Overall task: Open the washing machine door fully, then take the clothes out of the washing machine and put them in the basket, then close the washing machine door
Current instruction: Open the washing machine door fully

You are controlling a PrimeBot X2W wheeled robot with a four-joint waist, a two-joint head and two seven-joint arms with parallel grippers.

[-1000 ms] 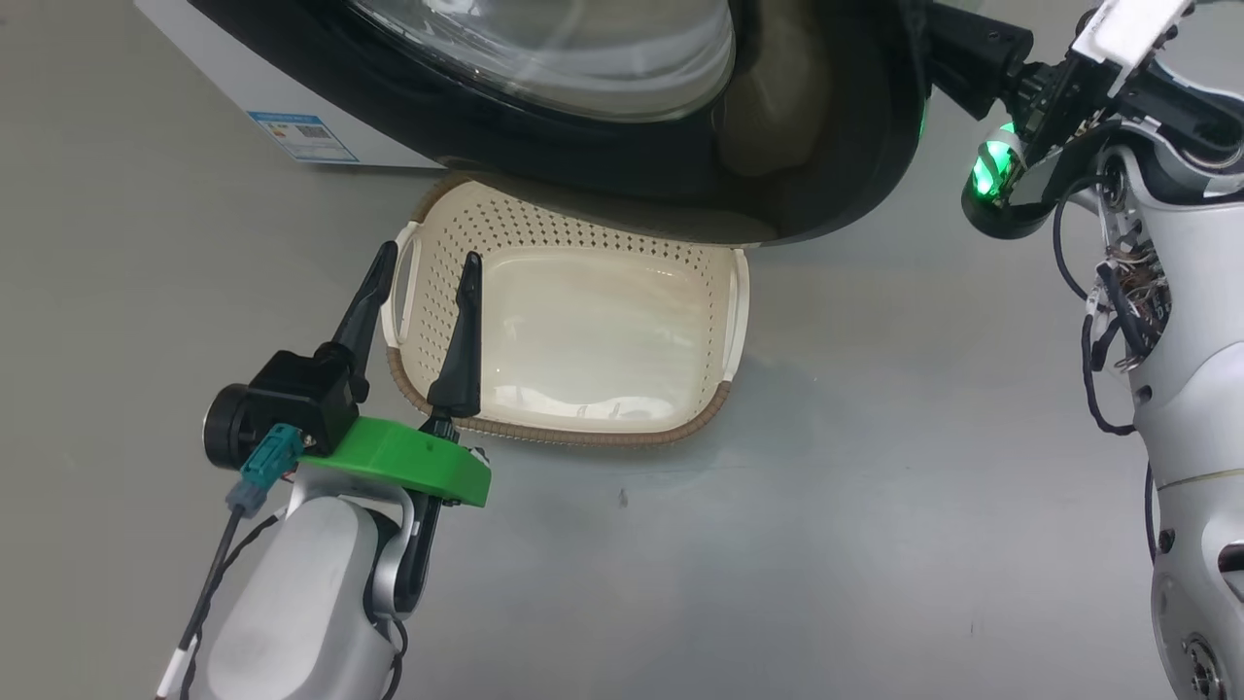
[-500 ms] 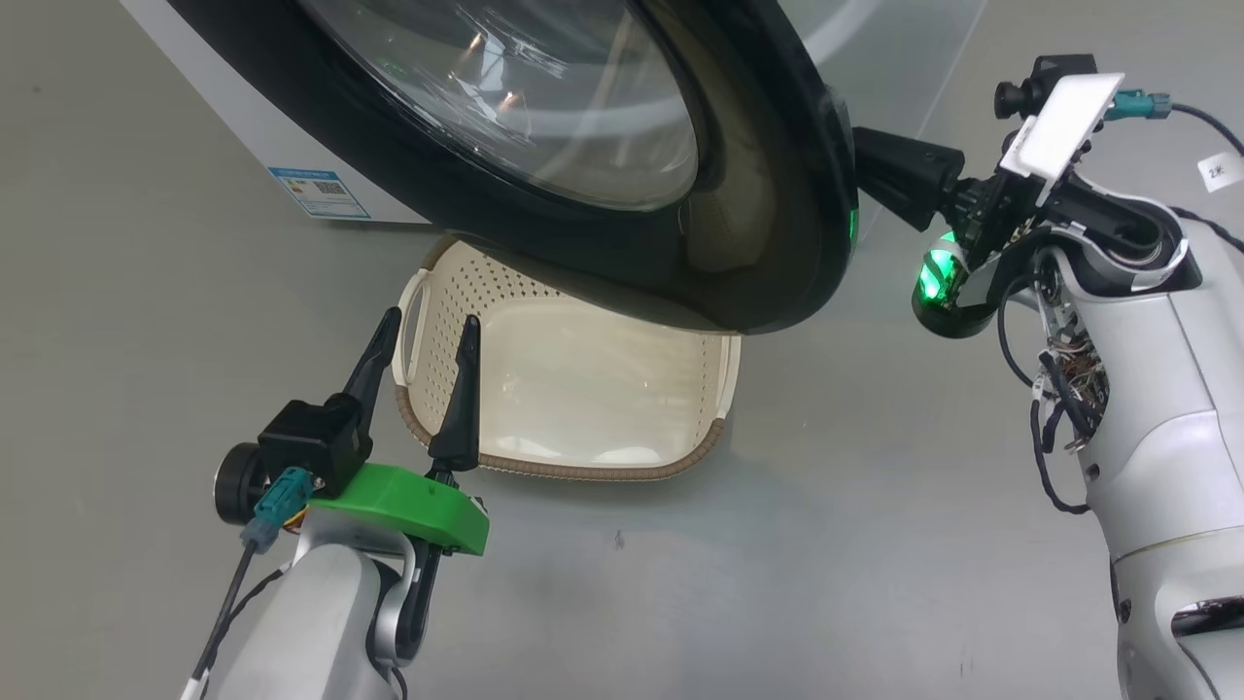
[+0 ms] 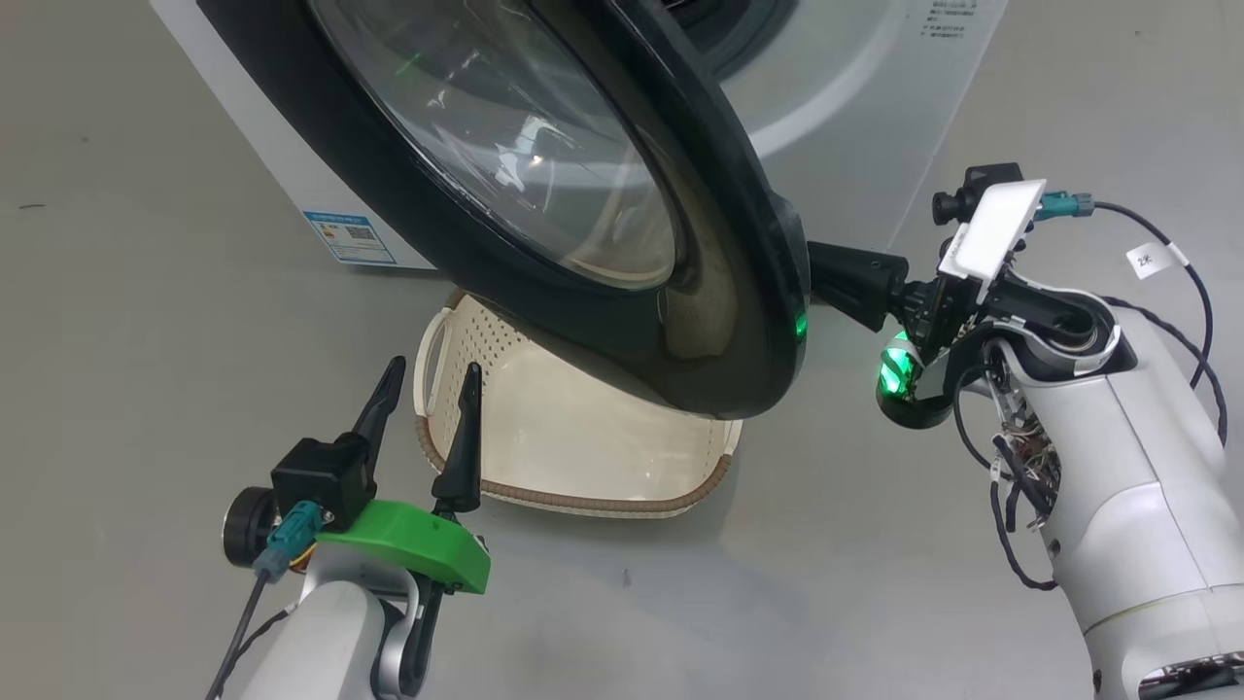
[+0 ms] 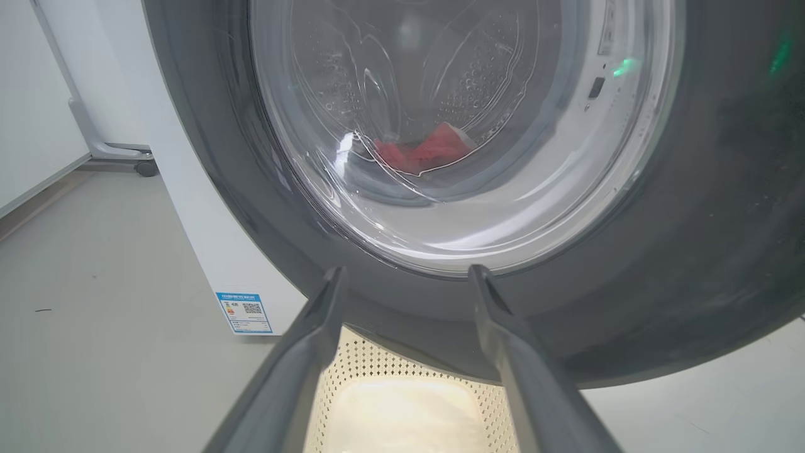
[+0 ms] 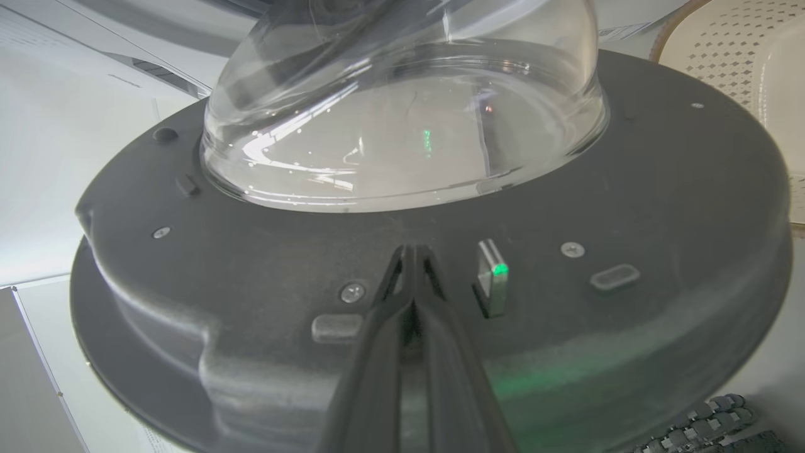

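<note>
Nearest, at 7 o'clock in the head view: left gripper (image 3: 434, 366), jaws spread wide, nothing in them, tips hanging just over the near-left corner of the basket (image 3: 583, 502). Prob parked there on purpose: open & ready to go for the clothes, w/o blocking the door's path.

Basket sits on the floor (image 3: 146, 389) at 6 o'clock, empty, right below the door (image 3: 724, 321), so whatever leaves the drum has a short drop. Its far half is hidden under the door.

Door stands part-open, hanging out over the basket. Right gripper (image 5: 412, 255) reaches in from 3 o'clock: jaws shut tight, holding nothing, tips set against the door's inner face just beside the metal latch (image 5: 492, 277). Closed jaws make one stiff prod. Looks like a push near the free edge, where leverage is best, not a grasp.

Behind, 12 to 1 o'clock: washing machine (image 3: 855, 107), white, blue label (image 3: 350, 236) at a lower corner. Clothes (image 4: 421, 151), red, lie low in the drum (image 4: 484, 75), seen thru the door glass from the left wrist view. Step 1 not done imo: door needs to go wider.
</note>
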